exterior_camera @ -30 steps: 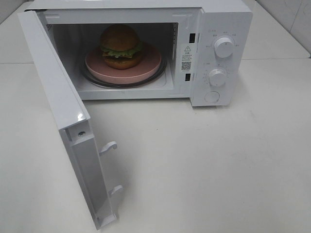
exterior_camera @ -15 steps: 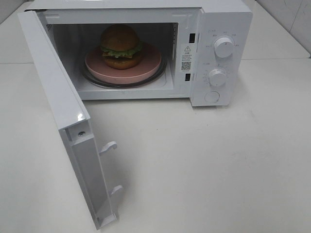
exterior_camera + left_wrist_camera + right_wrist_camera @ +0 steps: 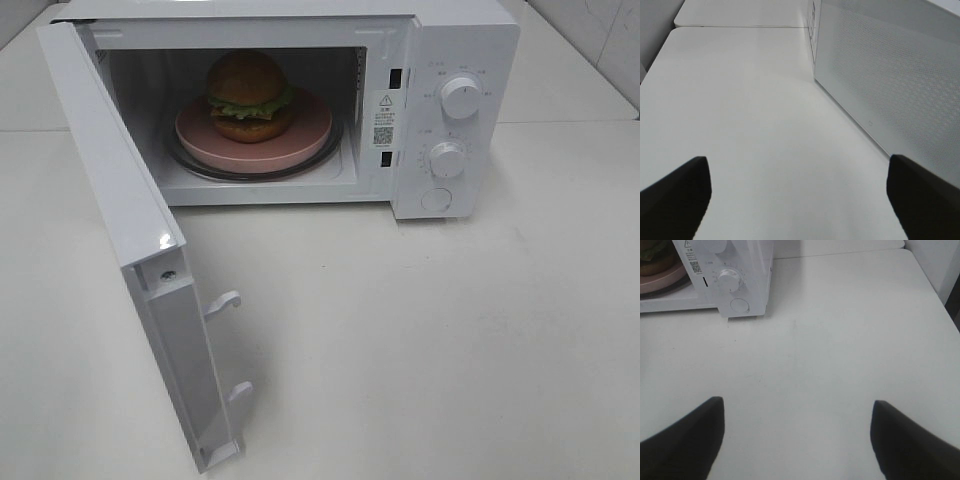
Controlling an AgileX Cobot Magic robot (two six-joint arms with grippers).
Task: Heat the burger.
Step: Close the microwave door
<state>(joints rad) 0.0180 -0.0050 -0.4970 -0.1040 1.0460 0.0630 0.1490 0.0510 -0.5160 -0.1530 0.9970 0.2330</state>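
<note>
burger: golden-brown bun, frilly green lettuce, dark patty.

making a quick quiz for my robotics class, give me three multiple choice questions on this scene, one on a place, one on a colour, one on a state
1. Where does the burger sit, relative to the microwave?
A. on its roof
B. inside its cavity
C. behind it

2. What colour is the plate under the burger?
A. blue
B. pink
C. black

3. How does the microwave's door stand?
A. shut
B. open just a crack
C. swung wide open

Answers:
1 B, the burger shows within the open cavity.
2 B, a pink rim shows all around the bun.
3 C, the door stands out toward the high camera and leaves the cavity in full view.
</note>
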